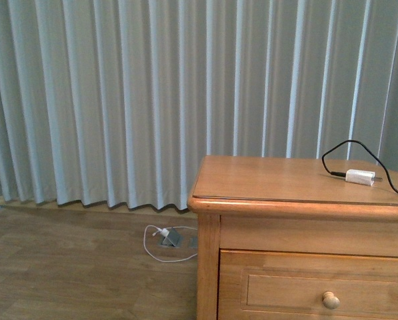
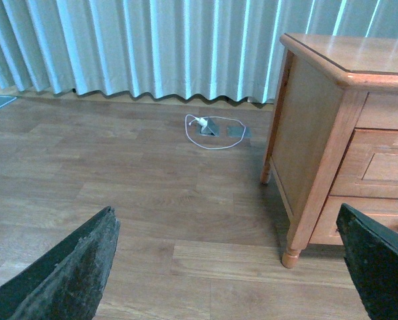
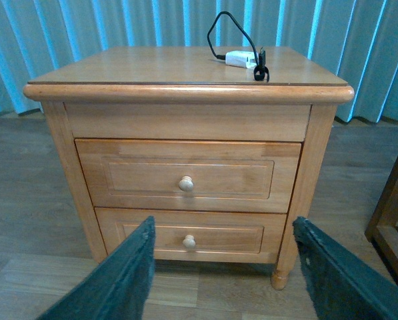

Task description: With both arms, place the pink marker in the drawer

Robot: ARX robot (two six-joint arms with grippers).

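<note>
Left claw [image 2: 225, 267] hangs released over the wood floor [image 2: 119, 173], its two dark fingers [image 2: 72, 273] spread wide apart and gripping nothing. At about 12 o'clock from it a white cable loop [image 2: 215, 130] lies on the floor by the pale pleated curtain [image 2: 152, 47]; the nightstand [image 2: 305, 133] stands at about 2 o'clock.

Right claw [image 3: 225, 273] is likewise released, fingers well apart, facing the nightstand front. Straight ahead at 12 o'clock sits the drawer [image 3: 189, 175], the upper of two: honey-coloured wood, a recessed panel front, one small round knob [image 3: 186, 183] in its middle, fully closed. The matching lower drawer [image 3: 192, 233] sits just beneath, also closed.

In the front view the nightstand fills the 4 o'clock part of the scene, and neither arm shows. On its top, toward 3 o'clock, rests a white charger plug [image 1: 360, 177] with a black cable [image 1: 339, 150] arching from it. No view shows the pink marker.
</note>
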